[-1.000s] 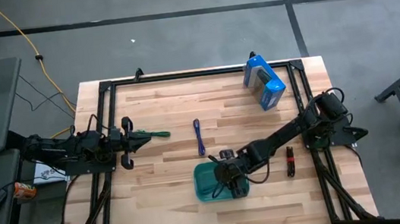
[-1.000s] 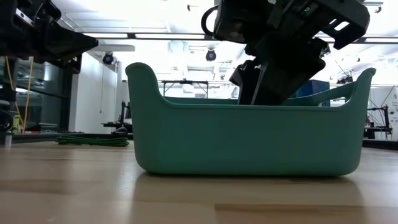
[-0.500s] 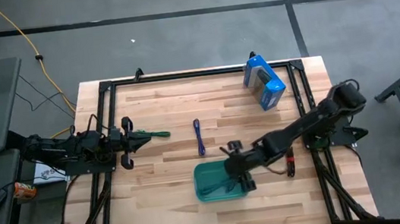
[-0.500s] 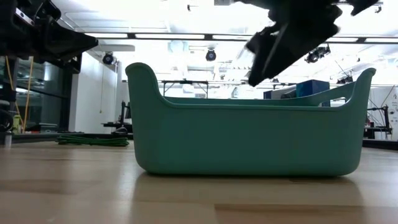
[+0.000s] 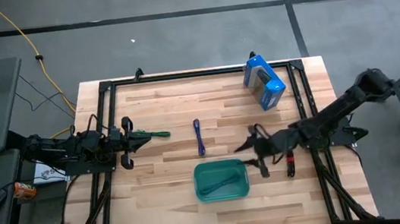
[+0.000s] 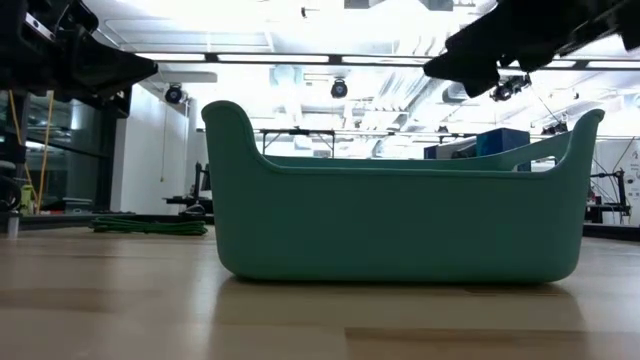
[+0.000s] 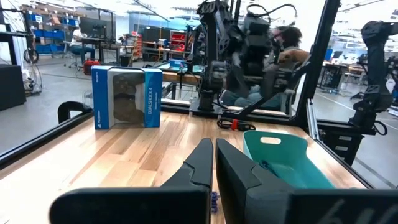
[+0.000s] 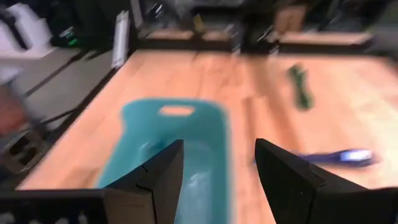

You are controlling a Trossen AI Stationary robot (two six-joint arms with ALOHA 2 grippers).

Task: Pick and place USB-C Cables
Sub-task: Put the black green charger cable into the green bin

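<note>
Right gripper (image 5: pixel 255 153) jaws spread beside tub (image 5: pixel 201 174), teal cable (image 5: pixel 220 184) inside shows only from above, left gripper (image 7: pixel 213 163) jaws pressed together.

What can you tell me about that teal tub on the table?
The teal tub is a rectangular open bin, apparently smooth plastic, with rounded corners and raised ends, each with a handle slot. It sits upright on the wooden table. A teal cable lies inside. The right end effector hangs open beside it, not touching.

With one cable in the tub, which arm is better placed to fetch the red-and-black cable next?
The right. Its open tool hangs empty just beside the teal tub, close to the red-and-black cable on that side of the table. The left tool waits at the far left edge, by the green cable.
</note>
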